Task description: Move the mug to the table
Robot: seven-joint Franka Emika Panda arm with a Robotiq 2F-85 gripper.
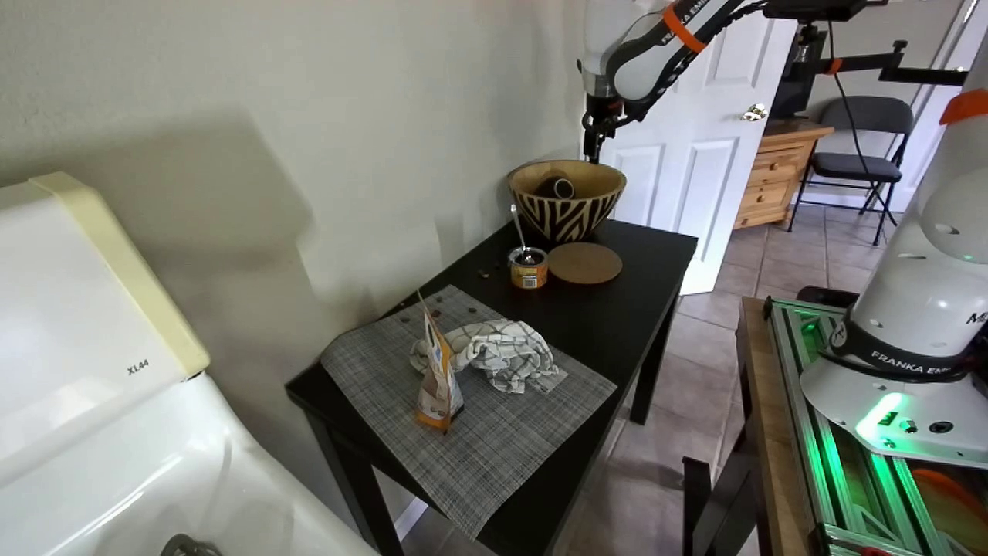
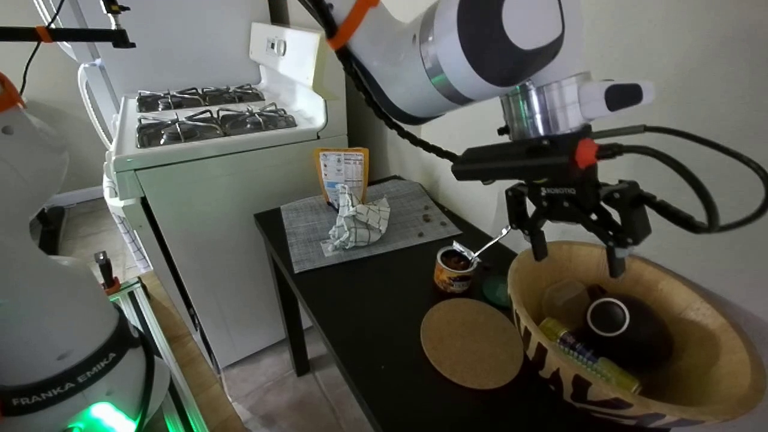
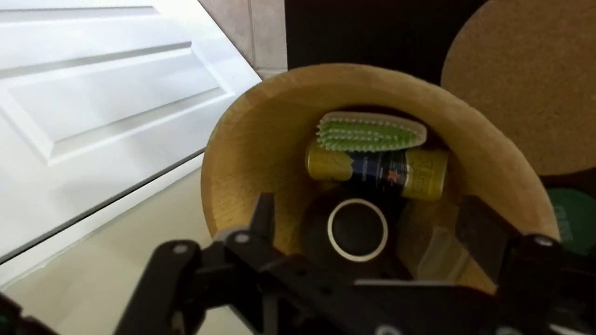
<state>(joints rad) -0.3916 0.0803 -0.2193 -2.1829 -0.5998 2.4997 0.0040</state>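
The black two-fingered claw stands wide and empty above the zebra-striped wooden bowl, inside which lies the rounded near-black mug, probably ceramic, which we expect stiff, slippery and breakable, best clasped gently across its body.

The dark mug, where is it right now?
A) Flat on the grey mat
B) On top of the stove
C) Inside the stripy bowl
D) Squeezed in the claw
C: in an exterior view you can see the dark mug inside the stripy bowl, and the claw hangs open above, holding nothing.
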